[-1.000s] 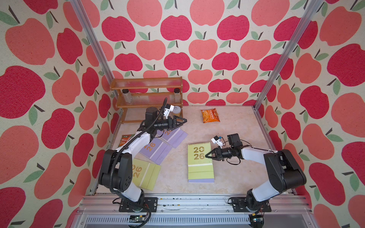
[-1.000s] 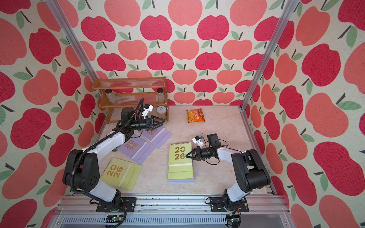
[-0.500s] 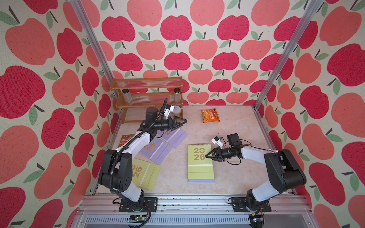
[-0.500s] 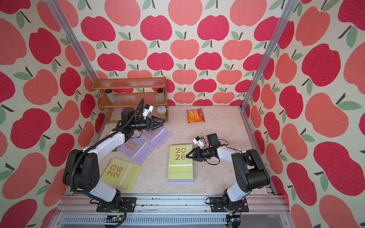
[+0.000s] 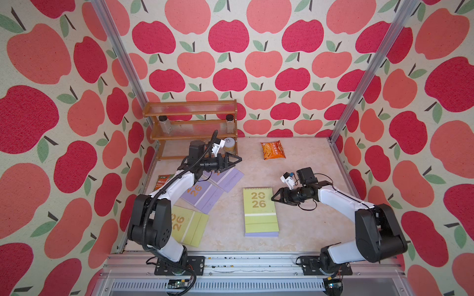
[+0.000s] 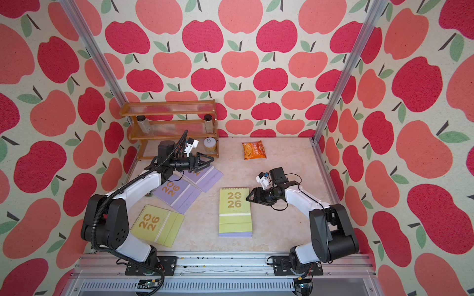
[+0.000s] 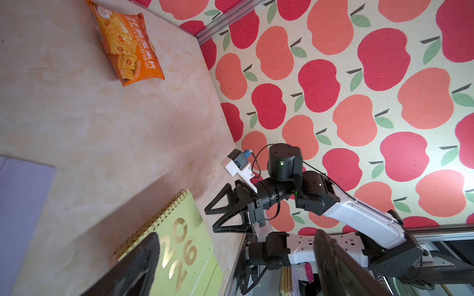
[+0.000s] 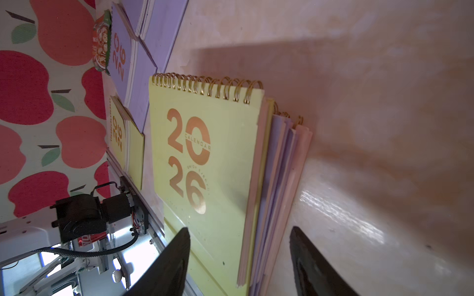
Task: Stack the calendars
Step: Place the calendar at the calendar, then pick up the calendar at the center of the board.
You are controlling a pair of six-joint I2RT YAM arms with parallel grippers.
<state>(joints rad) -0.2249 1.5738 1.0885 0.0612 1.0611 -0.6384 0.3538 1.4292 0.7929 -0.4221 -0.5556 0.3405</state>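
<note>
Broad bare desk point(image 5: 307, 230) is found right of the central calendar stack point(image 5: 260, 212) and behind it, broken only by the orange packet point(image 5: 273, 150) near the back wall and crossed above by the right arm point(image 5: 341, 202). A narrower strip is offered between the stack and the lavender calendars point(image 5: 204, 198). The back left corner is blocked by the wooden rack point(image 5: 191, 110), the front left by a yellow-green calendar point(image 5: 191, 226).

White-shelled arms point(image 5: 179, 183), black joints, corrugated cable point(image 5: 150, 205), black triangular-fingered tools point(image 7: 209, 220).
</note>
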